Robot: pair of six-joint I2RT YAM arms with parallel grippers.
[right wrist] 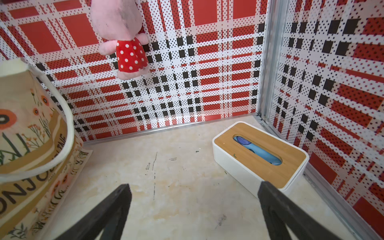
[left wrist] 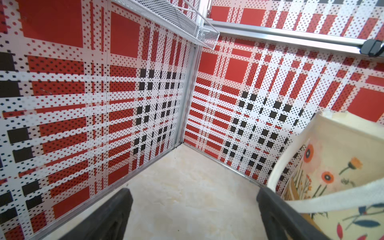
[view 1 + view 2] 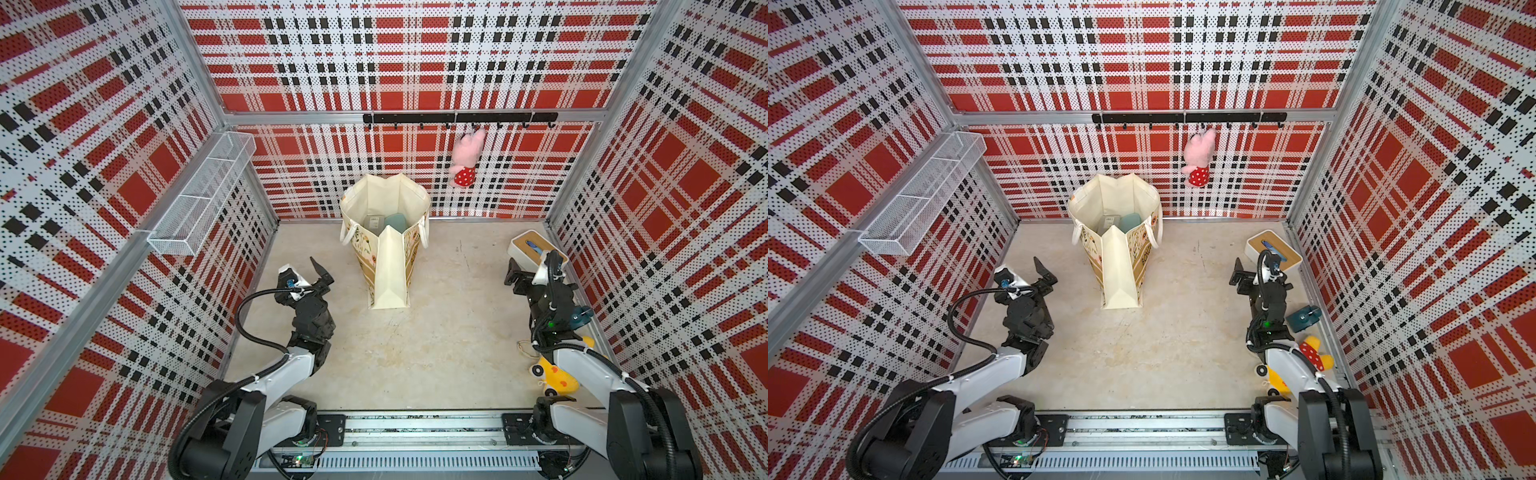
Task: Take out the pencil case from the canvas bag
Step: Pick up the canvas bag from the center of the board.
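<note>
Cream canvas bag (image 3: pixel 388 266) stood upright toward the counter's (image 3: pixel 436 353) far edge, mouth up; what looked like the teal pencil case (image 3: pixel 394 223) lay inside. Wide and empty, the left pincer (image 3: pixel 322 274) sat nearer the bag than the right pincer (image 3: pixel 512 272), also wide.

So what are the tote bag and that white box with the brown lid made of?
The tote bag looks like matte cream canvas: soft folds and creases, with flowers printed on it. The box seems to be smooth white plastic with rounded moulded corners. Its lid shows pale wood grain, perhaps bamboo or a veneer.
</note>
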